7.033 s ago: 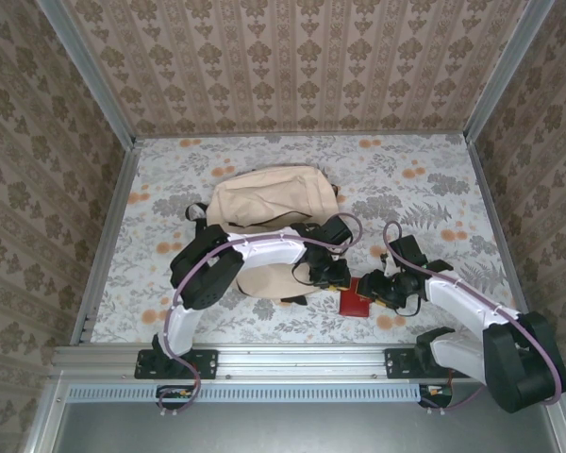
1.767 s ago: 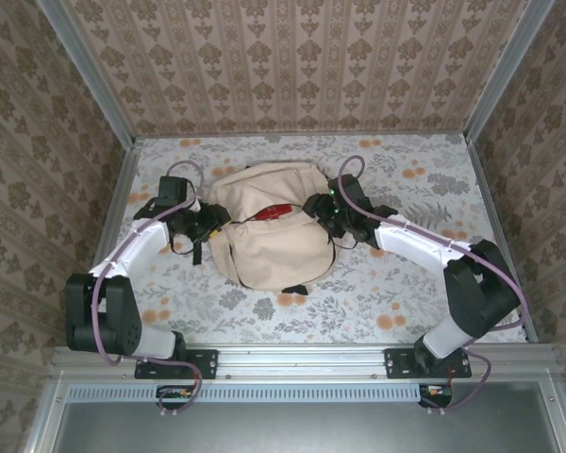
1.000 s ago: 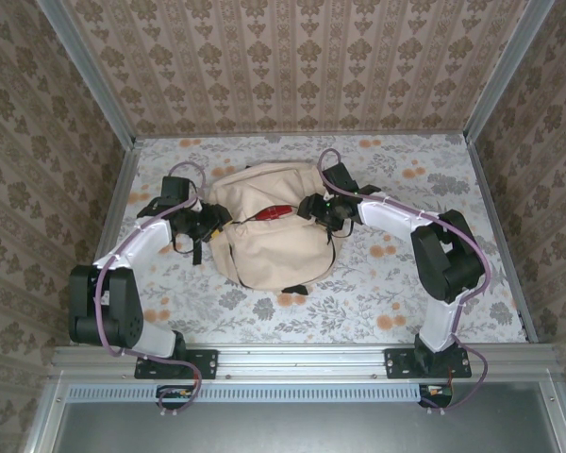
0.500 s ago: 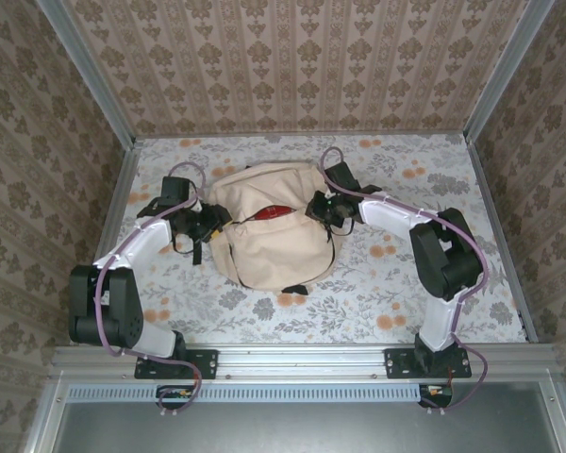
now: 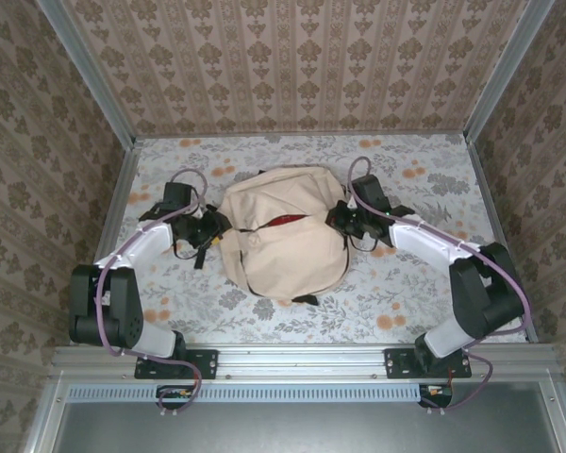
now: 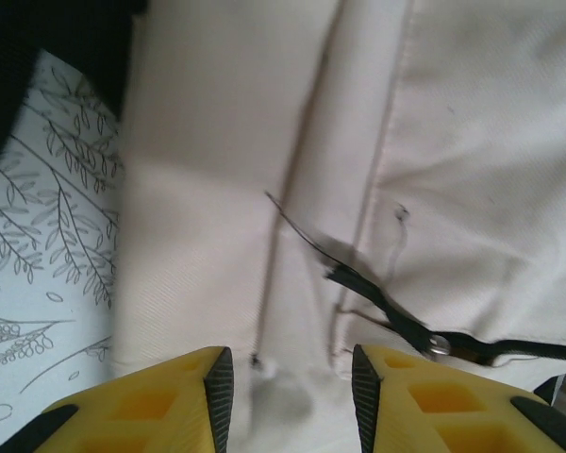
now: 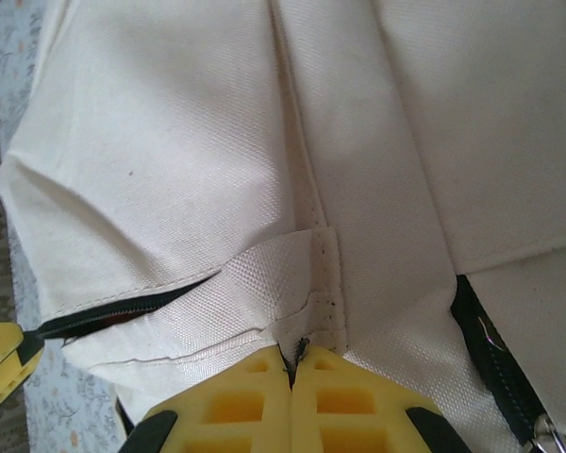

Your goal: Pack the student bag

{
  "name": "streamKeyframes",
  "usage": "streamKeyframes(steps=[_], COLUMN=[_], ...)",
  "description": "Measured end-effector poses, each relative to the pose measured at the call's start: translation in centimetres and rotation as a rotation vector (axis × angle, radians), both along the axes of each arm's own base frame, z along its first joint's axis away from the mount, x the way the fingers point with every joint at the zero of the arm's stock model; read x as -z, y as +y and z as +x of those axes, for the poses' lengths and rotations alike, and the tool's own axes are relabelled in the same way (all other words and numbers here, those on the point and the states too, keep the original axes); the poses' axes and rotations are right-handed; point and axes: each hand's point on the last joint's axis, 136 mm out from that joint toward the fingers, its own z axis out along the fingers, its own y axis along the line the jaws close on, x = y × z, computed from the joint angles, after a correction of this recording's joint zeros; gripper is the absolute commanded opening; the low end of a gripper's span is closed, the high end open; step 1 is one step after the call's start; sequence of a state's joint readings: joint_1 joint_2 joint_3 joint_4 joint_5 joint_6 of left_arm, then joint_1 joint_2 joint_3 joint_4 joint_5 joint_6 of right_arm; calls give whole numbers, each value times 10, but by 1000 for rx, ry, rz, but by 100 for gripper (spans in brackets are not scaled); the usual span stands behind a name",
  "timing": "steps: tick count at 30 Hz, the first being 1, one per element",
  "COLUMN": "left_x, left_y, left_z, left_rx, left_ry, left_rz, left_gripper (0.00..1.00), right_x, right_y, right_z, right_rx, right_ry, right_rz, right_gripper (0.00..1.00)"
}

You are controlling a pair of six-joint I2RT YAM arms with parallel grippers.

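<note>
**Bag flanked by both grippers, zip line running from arm to arm**

The student bag [image 5: 283,250] lies mid-table [image 5: 406,283], front up. Its half-open zip [image 5: 281,223] crosses it from side to side, with something red [image 5: 285,220] showing in the gap.

That zip line is what the next move turns on. Its long axis points almost straight from one gripper to the other.

- **Right gripper** [image 7: 297,351]: it sits at the bag's right flank, with the bag on its inward side. Its fingers are pressed fully together on the lower edge of a cream fabric tab [image 7: 297,274] at the zip's end.
- **Left gripper** [image 6: 288,363]: it is against the opposite flank, with the bag on its own inward side. Its jaws stand partly apart with bag cloth between them (whether they truly clamp that cloth I cannot tell).

Neither arm is nearer, since each is at its own end of the opening. By my reading, any pull along the zip has to run towards the far arm, which serves as the anchor. A pull across that axis would likely just drag the whole bag.
</note>
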State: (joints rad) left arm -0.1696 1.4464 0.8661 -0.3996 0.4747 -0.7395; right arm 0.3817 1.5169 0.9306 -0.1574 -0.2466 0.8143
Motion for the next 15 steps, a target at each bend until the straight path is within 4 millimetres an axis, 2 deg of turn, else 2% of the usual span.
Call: streamKeyframes(steps=[3, 6, 8, 11, 13, 15], left_x=[6, 7, 5, 4, 4, 4], left_y=[-8, -18, -23, -25, -21, -14], left_z=[-8, -12, -12, -11, -9, -5], left_rx=[27, 59, 74, 75, 60, 32], left_ry=[14, 10, -2, -12, -10, -7], left_rz=[2, 0, -3, -6, -11, -13], left_gripper=[40, 43, 45, 46, 46, 46], right_x=[5, 9, 12, 6, -11, -33], right_y=[-19, -31, -39, -45, -40, -25], right_z=[-10, -18, -24, -32, -34, -33], right_rx=[38, 57, 55, 35, 1, -53], right_ry=[22, 45, 67, 70, 32, -27], right_rz=[-21, -64, -117, -213, -264, -300], right_gripper=[0, 41, 55, 60, 61, 61])
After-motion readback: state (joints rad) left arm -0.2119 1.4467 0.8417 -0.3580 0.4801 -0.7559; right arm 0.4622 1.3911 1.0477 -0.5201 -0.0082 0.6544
